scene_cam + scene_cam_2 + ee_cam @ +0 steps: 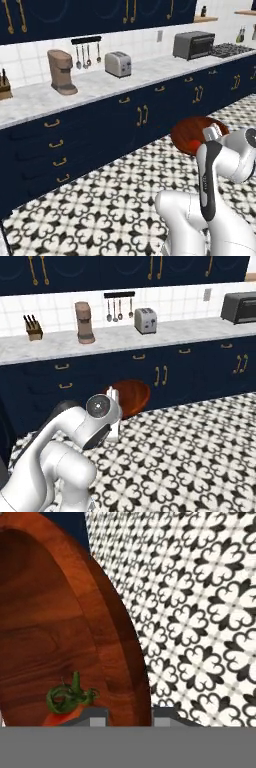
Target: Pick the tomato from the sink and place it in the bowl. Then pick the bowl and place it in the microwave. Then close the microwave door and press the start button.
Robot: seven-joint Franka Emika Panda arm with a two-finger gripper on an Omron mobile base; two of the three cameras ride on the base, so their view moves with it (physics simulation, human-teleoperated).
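One wooden bowl [192, 131] hung in the air above the patterned floor [110, 200], in front of the navy cabinets [100, 130], with its rim pinched between the closed fingers of the gripper [130, 714]. Inside it lay the tomato [62, 709] (green stem showing in the hand view), a red patch at the bowl's lower edge in the left base view. Behind the bowl, the marble counter [95, 85] carried a coffee machine [62, 71], a toaster [118, 64], a knife block [33, 328] and a toaster oven [194, 44]. No lettering or brand could be read on any of them.
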